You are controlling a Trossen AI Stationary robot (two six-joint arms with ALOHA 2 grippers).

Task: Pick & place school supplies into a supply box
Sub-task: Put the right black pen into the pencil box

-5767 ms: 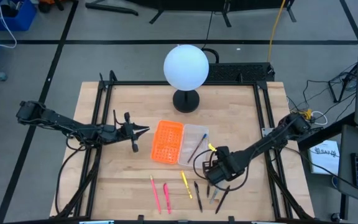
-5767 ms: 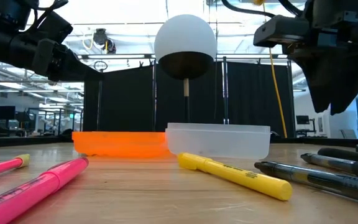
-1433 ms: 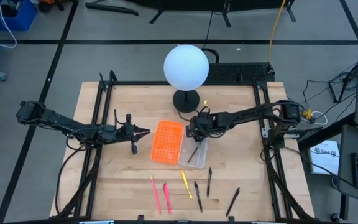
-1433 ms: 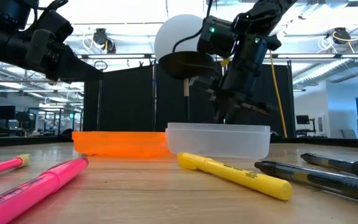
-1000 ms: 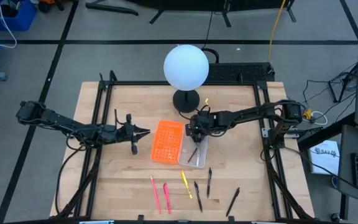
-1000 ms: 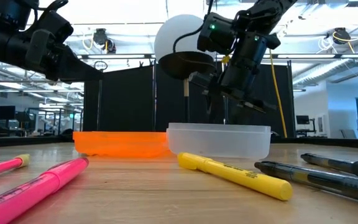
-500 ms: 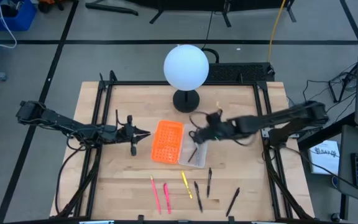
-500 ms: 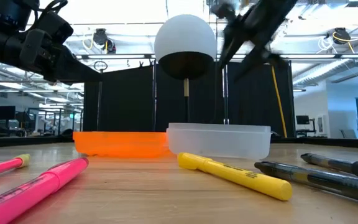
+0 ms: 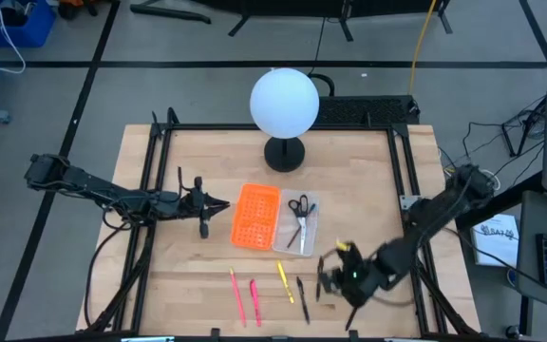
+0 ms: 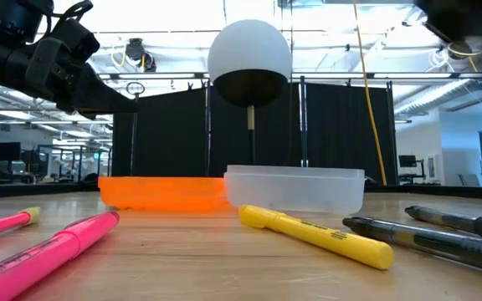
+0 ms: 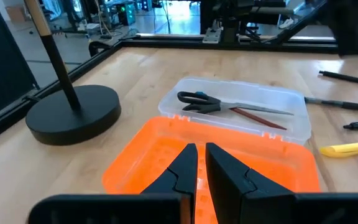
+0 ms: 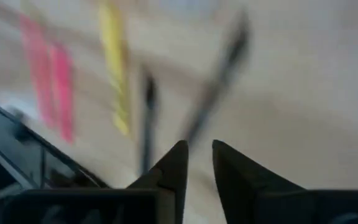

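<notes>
The clear supply box (image 9: 285,239) lies mid-table and holds dark-handled scissors (image 9: 299,206) and a brown pencil (image 11: 263,118). Two pink pens (image 9: 245,296), a yellow pen (image 9: 284,281) and black pens (image 9: 302,299) lie flat on the wood near the front edge. My right gripper (image 9: 330,277) hangs blurred above the black pens (image 12: 148,118); its fingers stand open by a narrow gap with nothing between them. My left gripper (image 9: 224,202) waits slightly open and empty just left of the orange tray, pointing across it toward the box.
An orange perforated tray (image 9: 256,216) lies against the box's left side. A lamp with a white globe (image 9: 284,102) on a black round base (image 9: 284,152) stands behind the box. Black frame rails run along the table's left and right sides.
My right gripper has swung fast from above the supply box toward the table's near edge and now hangs over the black pens. The scissors, covered by the arm before, now show lying in the box.
</notes>
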